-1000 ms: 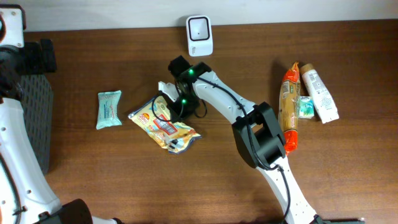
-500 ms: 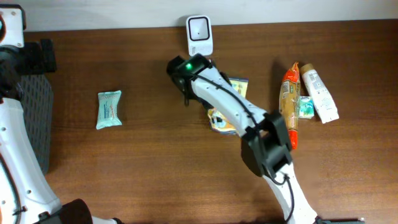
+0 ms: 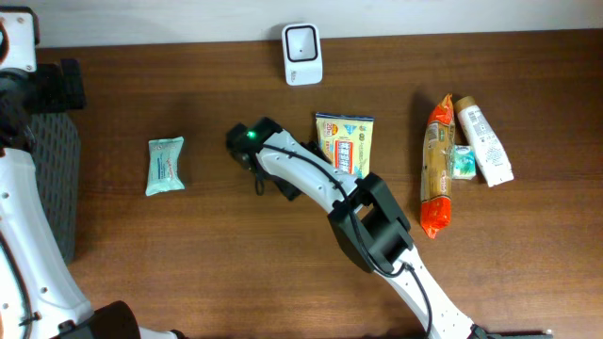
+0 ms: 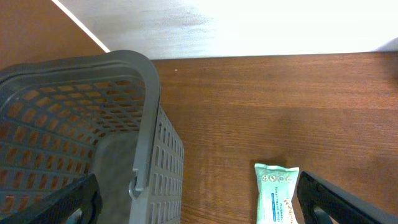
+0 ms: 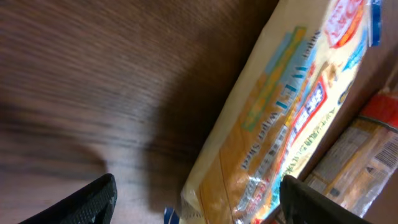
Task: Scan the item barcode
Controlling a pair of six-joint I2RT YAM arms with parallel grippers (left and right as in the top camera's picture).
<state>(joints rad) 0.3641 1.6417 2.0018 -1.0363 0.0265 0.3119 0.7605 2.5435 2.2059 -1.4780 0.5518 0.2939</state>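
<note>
Overhead, the yellow snack packet [image 3: 344, 143] lies flat on the table, just right of the right gripper [image 5: 196, 186], whose fingers stand wide apart, holding nothing. The scanner [image 3: 302, 41] stands farther back, a teal packet [image 3: 165, 165] lies left. The left gripper [image 4: 198, 186] gapes empty beside the basket [image 4: 149, 124].

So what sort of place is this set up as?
Probably a mock shop checkout: a white barcode scanner at the back of the wooden table, packaged snacks such as the yellow packet, and a grey plastic shopping basket.
</note>
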